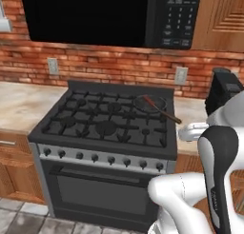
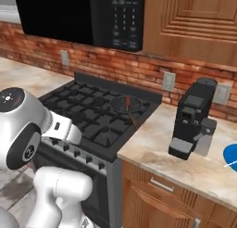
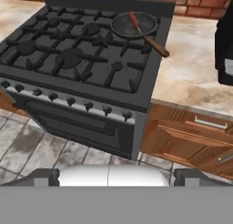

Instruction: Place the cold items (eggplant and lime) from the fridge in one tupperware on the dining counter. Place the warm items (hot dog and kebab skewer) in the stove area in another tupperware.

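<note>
One black stove, beige counter, brick wall.

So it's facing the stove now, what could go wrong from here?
The hot dog lies in a small pan at the back right burner, so the open gripper must reach across the grates. The pan's wooden handle sticks out toward the counter; bumping it could swing the pan. The coffee machine stands close by.

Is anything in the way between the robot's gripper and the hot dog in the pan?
Nothing visible blocks it. The hot dog lies in the pan on the stove's back right burner, uncovered. The open gripper hangs in front of the stove, with only bare grates between.
</note>
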Motion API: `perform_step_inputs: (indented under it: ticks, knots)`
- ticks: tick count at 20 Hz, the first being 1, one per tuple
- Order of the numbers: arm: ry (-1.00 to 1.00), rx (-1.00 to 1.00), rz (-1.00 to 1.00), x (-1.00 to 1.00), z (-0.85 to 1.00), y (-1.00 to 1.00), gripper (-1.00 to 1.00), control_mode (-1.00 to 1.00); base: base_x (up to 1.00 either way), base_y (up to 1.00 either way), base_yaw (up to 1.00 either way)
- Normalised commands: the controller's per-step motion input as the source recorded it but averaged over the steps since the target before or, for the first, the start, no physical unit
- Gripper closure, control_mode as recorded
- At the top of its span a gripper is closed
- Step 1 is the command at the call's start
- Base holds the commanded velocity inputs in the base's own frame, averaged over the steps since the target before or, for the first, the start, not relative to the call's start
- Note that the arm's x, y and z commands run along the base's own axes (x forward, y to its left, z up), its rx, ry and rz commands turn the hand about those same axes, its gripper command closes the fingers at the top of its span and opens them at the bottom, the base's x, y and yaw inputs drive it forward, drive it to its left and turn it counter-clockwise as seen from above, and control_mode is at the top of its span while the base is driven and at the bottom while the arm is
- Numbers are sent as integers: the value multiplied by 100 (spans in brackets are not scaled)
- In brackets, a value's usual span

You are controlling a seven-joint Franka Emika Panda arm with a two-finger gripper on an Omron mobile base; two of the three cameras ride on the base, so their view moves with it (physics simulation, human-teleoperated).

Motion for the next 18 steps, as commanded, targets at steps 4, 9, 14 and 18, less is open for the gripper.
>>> perform_step_inputs:
  ticks: [4,9,14,18]
  knots:
    - [0,0,0,0,0,0,-100,100,76,37,-29]
    - [0,0,0,0,0,0,-100,100,58,23,-41]
    - [0,0,0,0,0,0,-100,100,59,20,-42]
    - [0,0,0,0,0,0,-100,100,71,31,-38]
